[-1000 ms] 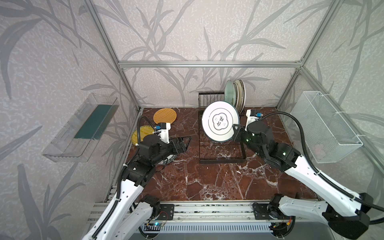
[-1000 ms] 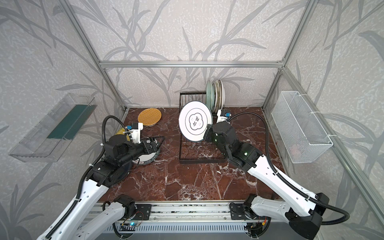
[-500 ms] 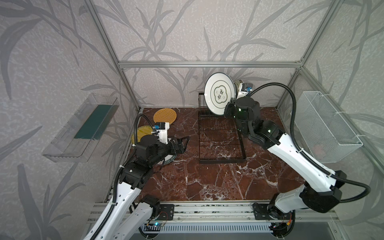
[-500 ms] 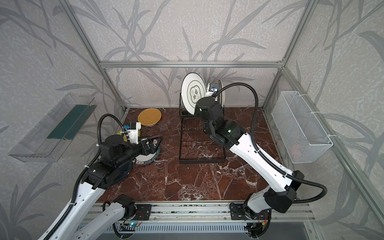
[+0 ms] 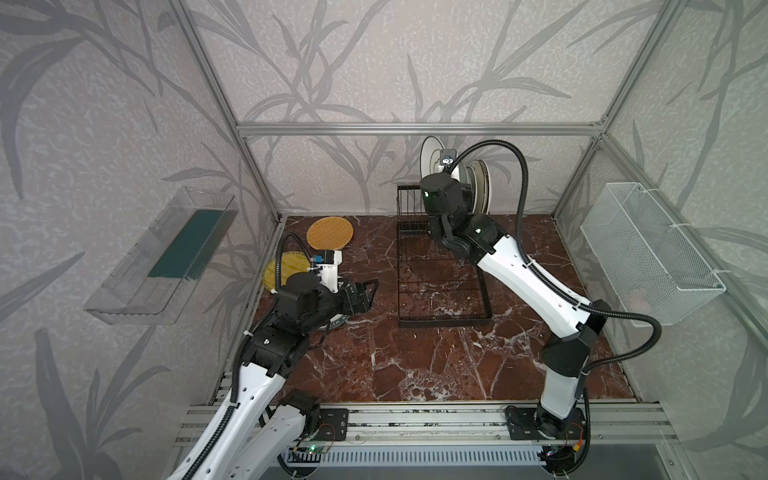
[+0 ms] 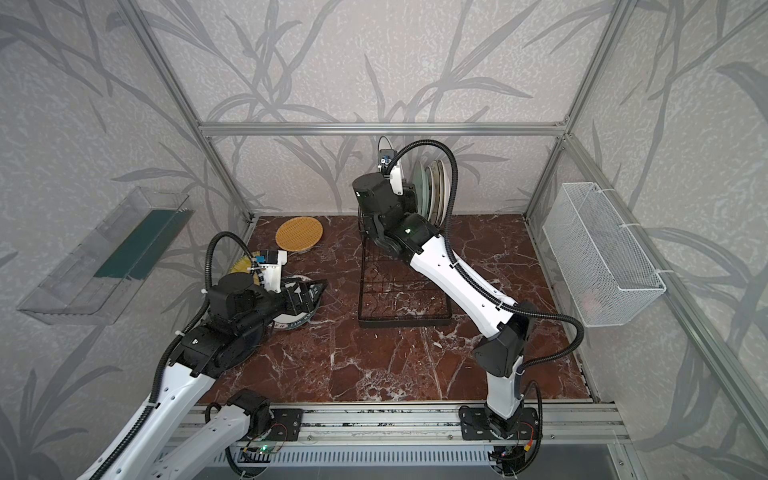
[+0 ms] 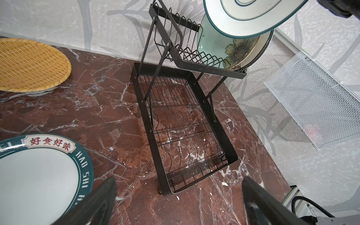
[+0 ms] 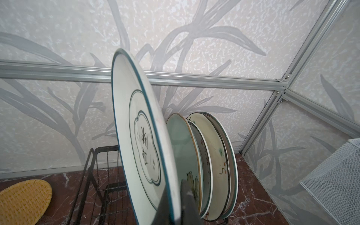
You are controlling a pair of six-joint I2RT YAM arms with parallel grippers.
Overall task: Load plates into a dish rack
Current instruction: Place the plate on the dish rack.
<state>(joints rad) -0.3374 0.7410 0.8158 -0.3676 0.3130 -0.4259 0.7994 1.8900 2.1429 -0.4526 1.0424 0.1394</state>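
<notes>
My right gripper point(image 8: 176, 188) is shut on the rim of a white plate with a dark emblem point(image 8: 136, 136), held upright. It hangs over the slot row of the black dish rack point(image 5: 442, 322), close beside the pale teal flower plate point(image 7: 214, 46). Several plates point(image 5: 478, 187) stand in the slots behind that one. My left gripper point(image 7: 179, 180) is open and empty, well above the table left of the rack. Below it lies a white plate with a green lettered rim point(image 7: 39, 175). An orange woven plate point(image 5: 330, 232) and a half-hidden yellow plate point(image 5: 286, 270) lie at the back left.
A white mesh basket point(image 5: 648, 253) hangs on the right wall and a clear plastic bin point(image 5: 166, 257) on the left wall. Aluminium frame posts point(image 5: 257, 187) stand at the back corners. The rack's flat grid base point(image 7: 144, 109) reaches toward the table's front.
The right arm has carried the emblem plate up and back from over the rack's base to the slot row beside the standing plates. The left arm has barely moved.
</notes>
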